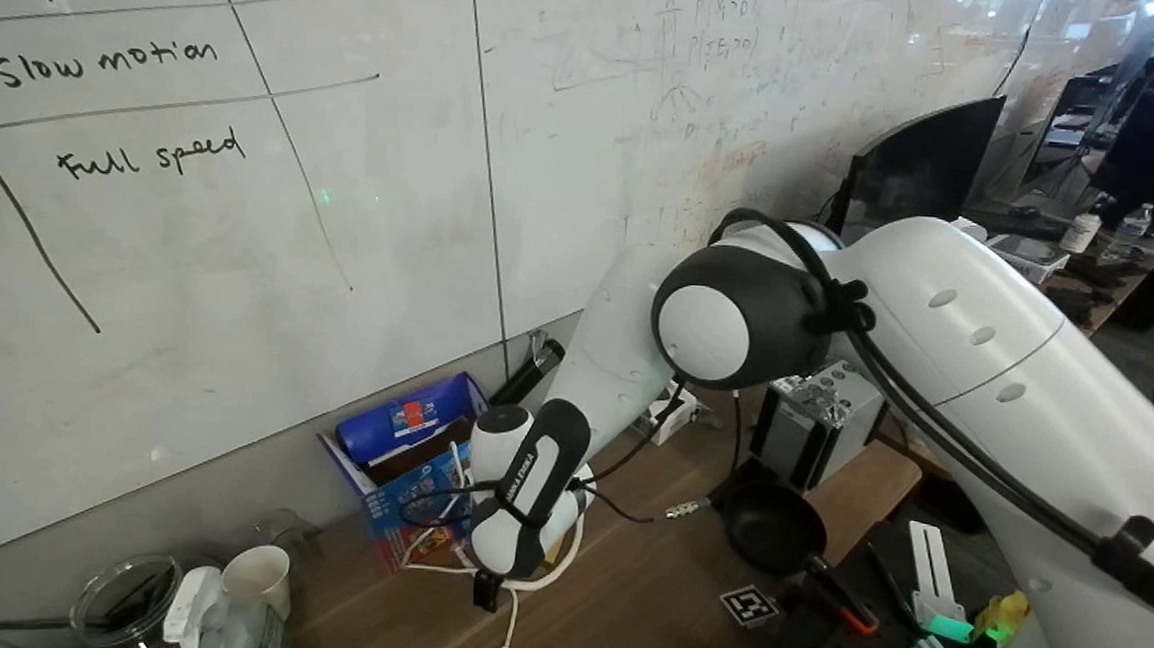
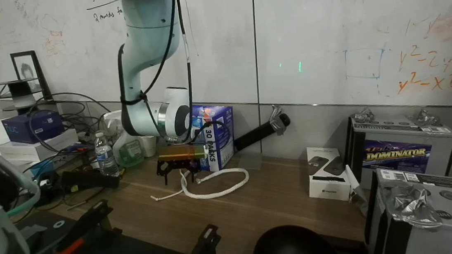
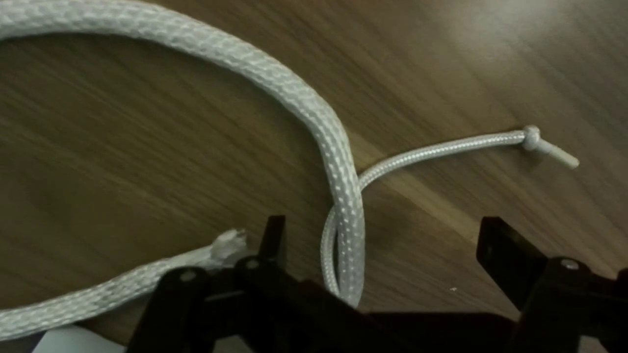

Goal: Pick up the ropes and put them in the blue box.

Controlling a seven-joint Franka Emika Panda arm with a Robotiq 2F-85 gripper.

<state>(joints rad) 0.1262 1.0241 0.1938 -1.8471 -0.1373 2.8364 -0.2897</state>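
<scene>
A thick white rope lies in a loose loop on the wooden table, in an exterior view and the wrist view. A thin white cord with a knotted end crosses under it. The blue box stands against the wall behind the ropes; it also shows in an exterior view. A white strand shows at its top, partly hidden by the wrist. My gripper is open and empty above the table; it also shows in an exterior view. The thick rope passes between its fingers, nearer the left one.
A black stick leans beside the blue box. A spray bottle, water bottle and cup stand on its other side. A white carton, grey batteries and a black pan are on the table.
</scene>
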